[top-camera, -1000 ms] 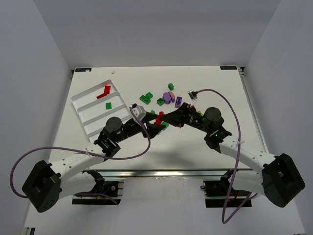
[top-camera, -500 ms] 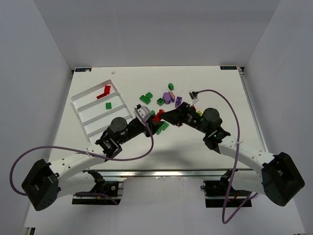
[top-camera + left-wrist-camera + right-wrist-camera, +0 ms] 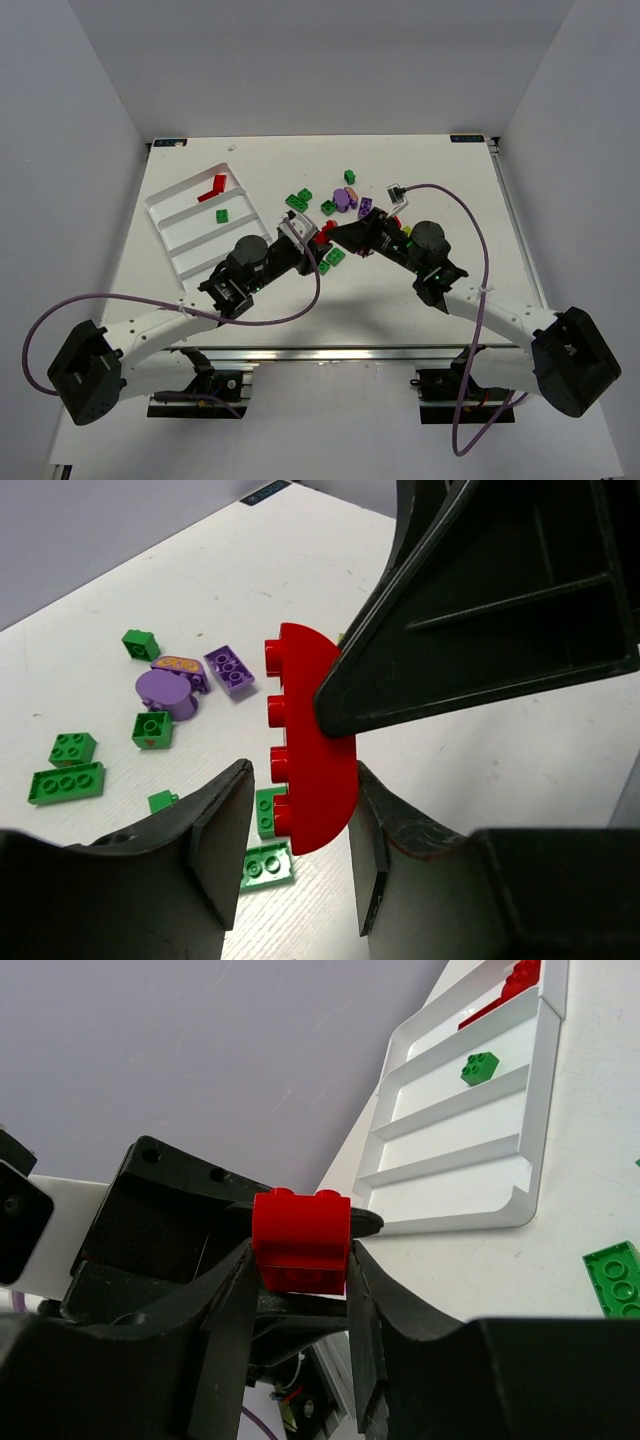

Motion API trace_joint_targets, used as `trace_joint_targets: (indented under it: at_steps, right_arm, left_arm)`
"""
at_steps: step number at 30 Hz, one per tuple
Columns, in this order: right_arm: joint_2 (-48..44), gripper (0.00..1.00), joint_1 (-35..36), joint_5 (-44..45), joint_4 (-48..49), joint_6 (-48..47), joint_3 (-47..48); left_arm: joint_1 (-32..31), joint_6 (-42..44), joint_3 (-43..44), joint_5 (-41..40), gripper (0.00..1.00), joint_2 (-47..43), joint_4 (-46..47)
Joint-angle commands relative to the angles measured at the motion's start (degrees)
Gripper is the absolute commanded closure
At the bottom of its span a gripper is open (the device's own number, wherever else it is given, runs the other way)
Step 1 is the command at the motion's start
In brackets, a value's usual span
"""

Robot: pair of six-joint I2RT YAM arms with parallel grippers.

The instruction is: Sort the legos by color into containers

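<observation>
My right gripper (image 3: 336, 231) is shut on a red rounded lego (image 3: 323, 232) and holds it above the table's middle. In the right wrist view the lego (image 3: 300, 1235) sits pinched between the gripper's (image 3: 300, 1260) fingers. My left gripper (image 3: 311, 242) is open, one jaw on each side of the same lego (image 3: 310, 730). In the left wrist view its (image 3: 300, 815) right pad is close against the lego and the left pad stands apart. The white tray (image 3: 170, 215) lies at the far left with red legos (image 3: 212, 187) and one green lego (image 3: 221, 216) in separate compartments.
Loose legos lie past the grippers: green ones (image 3: 297, 200), a purple round one (image 3: 343, 199), a small green one (image 3: 349, 176). Two green ones (image 3: 333, 260) lie under the grippers. The tray's near corner (image 3: 440, 1222) is close to the left arm.
My left gripper has moved forward and right until its open jaws bracket the red lego. My right gripper, holding the lego, has shifted slightly left and away.
</observation>
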Motion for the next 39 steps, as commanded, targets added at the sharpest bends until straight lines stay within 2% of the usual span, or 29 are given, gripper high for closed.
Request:
trace_joint_targets:
  at_steps: [1, 10, 12, 13, 16, 19, 20, 23, 24, 25, 26, 29, 31, 32, 36, 38, 39]
  right_arm:
    - [0.70, 1.00, 0.97, 0.85, 0.76, -1.61, -0.36]
    - [3.78, 1.00, 3.25, 1.46, -0.12, -3.98, 0.61]
    - [3.78, 1.00, 3.34, 1.73, -0.03, -4.25, 0.52]
    - [3.78, 1.00, 3.25, 1.81, -0.03, -4.33, 0.52]
    - [3.51, 1.00, 3.25, 2.08, -0.03, -4.86, 0.61]
    - [3.60, 1.00, 3.34, 2.08, -0.03, -5.30, 0.61]
    - [3.69, 1.00, 3.34, 1.91, 0.14, -5.48, 0.61]
    - [3.78, 0.80, 3.25, 1.38, 1.54, -6.27, 0.34]
    - [3.78, 0.69, 3.34, 1.20, 1.99, -6.79, 0.26]
    - [3.69, 0.63, 3.34, 1.20, 2.25, -7.06, 0.17]
    - [3.43, 0.50, 3.34, 1.29, 2.26, -7.32, 0.08]
    - [2.38, 0.29, 3.17, 1.81, 3.13, -8.38, -0.45]
    - [1.85, 0.20, 2.72, 2.34, 3.31, -8.55, -0.62]
    - [1.23, 0.12, 2.20, 2.52, 3.22, -8.55, -0.88]
    - [-0.26, 0.11, 0.44, 2.96, 3.40, -9.25, -1.24]
    - [-2.01, 0.11, -1.05, 4.10, 2.00, -12.22, -1.06]
    - [-2.72, 0.11, -1.66, 4.62, 0.86, -13.81, -0.28]
  left_arm:
    - [0.25, 1.89, 2.63, -5.25, 0.47, 0.45, -1.14]
    - [-0.72, 3.03, 3.60, -5.42, 0.46, 1.69, -2.55]
    - [-0.90, 3.12, 3.60, -5.34, 0.49, 1.86, -2.72]
    - [-1.07, 3.30, 3.69, -5.25, 0.57, 1.77, -2.98]
    - [-1.07, 3.56, 4.48, -4.81, 0.74, 2.12, -4.12]
    - [-1.07, 3.74, 4.83, -4.72, 0.82, 2.39, -4.83]
    - [-1.07, 3.74, 5.01, -4.63, 0.87, 2.56, -5.01]
    - [-1.07, 3.91, 5.44, -4.54, 0.98, 2.83, -5.80]
    - [-1.07, 3.91, 5.36, -4.54, 1.00, 2.83, -5.89]
    - [-1.07, 4.00, 5.36, -4.63, 1.00, 2.74, -5.97]
    - [-1.07, 4.00, 5.27, -4.89, 1.00, 2.57, -6.06]
    - [-1.07, 4.09, 5.10, -5.42, 1.00, 2.30, -6.15]
    - [-1.07, 3.65, 4.92, -5.77, 1.00, 2.13, -5.80]
    - [-0.98, 3.65, 4.83, -5.95, 1.00, 2.04, -5.71]
    - [-0.20, 2.42, 4.83, -6.56, 1.00, 1.95, -5.62]
    - [2.43, 0.24, 5.09, -6.13, 1.00, 2.12, -5.62]
    - [5.92, -1.17, 5.70, -4.99, 1.00, 2.30, -5.97]
